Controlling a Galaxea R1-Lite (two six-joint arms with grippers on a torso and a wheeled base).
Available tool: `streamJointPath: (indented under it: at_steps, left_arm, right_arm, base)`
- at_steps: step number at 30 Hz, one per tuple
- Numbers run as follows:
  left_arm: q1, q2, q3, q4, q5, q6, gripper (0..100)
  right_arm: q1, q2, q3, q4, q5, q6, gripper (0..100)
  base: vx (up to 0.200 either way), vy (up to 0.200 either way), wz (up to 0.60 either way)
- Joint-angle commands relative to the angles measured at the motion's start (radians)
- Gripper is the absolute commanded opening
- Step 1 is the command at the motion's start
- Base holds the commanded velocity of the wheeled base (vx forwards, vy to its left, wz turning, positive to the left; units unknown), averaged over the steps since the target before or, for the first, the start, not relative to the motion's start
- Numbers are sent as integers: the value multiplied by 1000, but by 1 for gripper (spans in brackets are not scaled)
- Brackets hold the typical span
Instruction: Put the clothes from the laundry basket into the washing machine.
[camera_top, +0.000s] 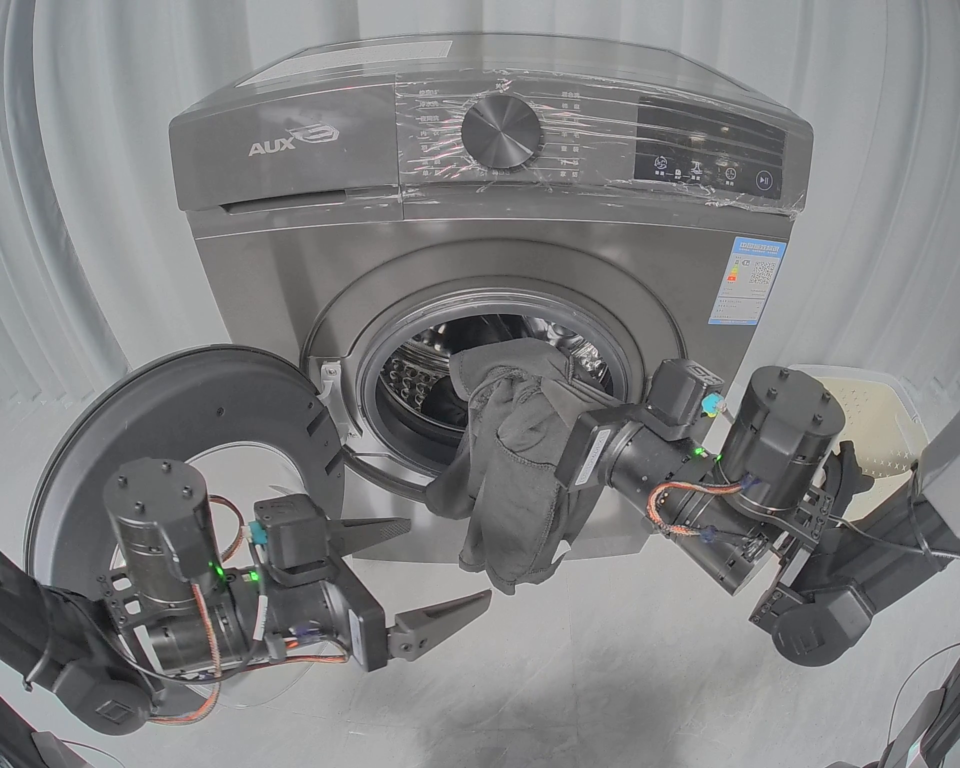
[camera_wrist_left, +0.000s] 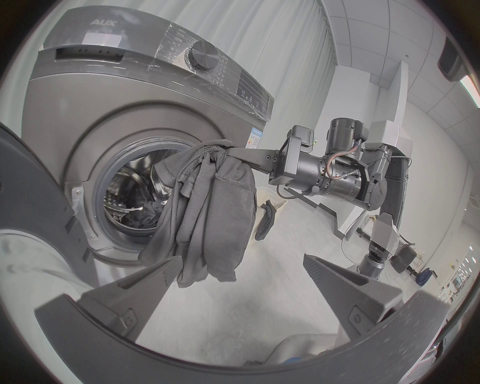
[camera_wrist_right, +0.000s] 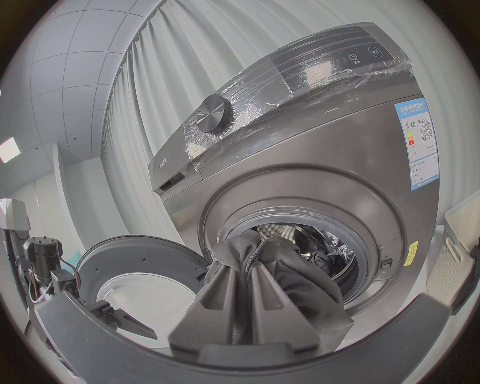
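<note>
A dark grey garment (camera_top: 505, 470) hangs in front of the washing machine's round opening (camera_top: 490, 385), its upper end at the drum mouth and its long tail drooping below the door rim. My right gripper (camera_top: 560, 385) is shut on the garment's top; the garment (camera_wrist_right: 280, 280) bunches around its two fingers. The same garment (camera_wrist_left: 210, 210) hangs from the right gripper (camera_wrist_left: 239, 155) in the left wrist view. My left gripper (camera_top: 440, 570) stands open low at the left, beside the garment, holding nothing. More dark clothing (camera_wrist_right: 320, 257) lies inside the drum.
The machine's round door (camera_top: 170, 430) is swung open at the left, behind my left arm. A white laundry basket (camera_top: 880, 420) stands at the right of the machine. A dark piece of cloth (camera_wrist_left: 265, 220) hangs over the edge of the basket.
</note>
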Motion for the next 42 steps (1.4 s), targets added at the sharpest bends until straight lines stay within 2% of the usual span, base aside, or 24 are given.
streamJointPath:
  at_steps: [1, 7, 12, 15, 19, 22, 31, 32, 42]
  left_arm:
    - [-21, 166, -30, -73, 2, -4, 100]
    - [-21, 232, -79, -76, 0, -8, 100]
    - [-21, 272, -131, -76, 3, -45, 100]
    - [-21, 292, -158, -76, 3, -53, 100]
    - [-20, 305, -177, -76, 5, -56, 100]
    - [-11, 337, -207, -80, 34, -51, 100]
    - [-15, 378, -252, -85, 43, -53, 100]
    - [-14, 395, -260, -106, 55, -51, 0]
    - [-14, 364, -257, -191, 55, -54, 0]
  right_arm:
    - [2, 5, -2, 0, 0, 0, 0]
    - [2, 6, -2, -3, 0, 0, 0]
    - [5, 6, -2, -5, 0, 0, 0]
    - [3, 6, -1, -7, 1, 0, 0]
    - [3, 6, 1, -8, 0, 1, 0]
    - [6, 3, 8, -8, 0, 1, 0]
    - [17, 5, 10, -8, 0, 1, 0]
    - [17, 5, 10, -10, 0, 3, 0]
    - [6, -6, 50, -3, 1, 3, 0]
  base:
    - [0, 0, 0]
    - [0, 0, 0]
    - [0, 0, 0]
    - [0, 0, 0]
    - [0, 0, 0]
    - [0, 0, 0]
    - [0, 0, 0]
    - [0, 0, 0]
    - [0, 0, 0]
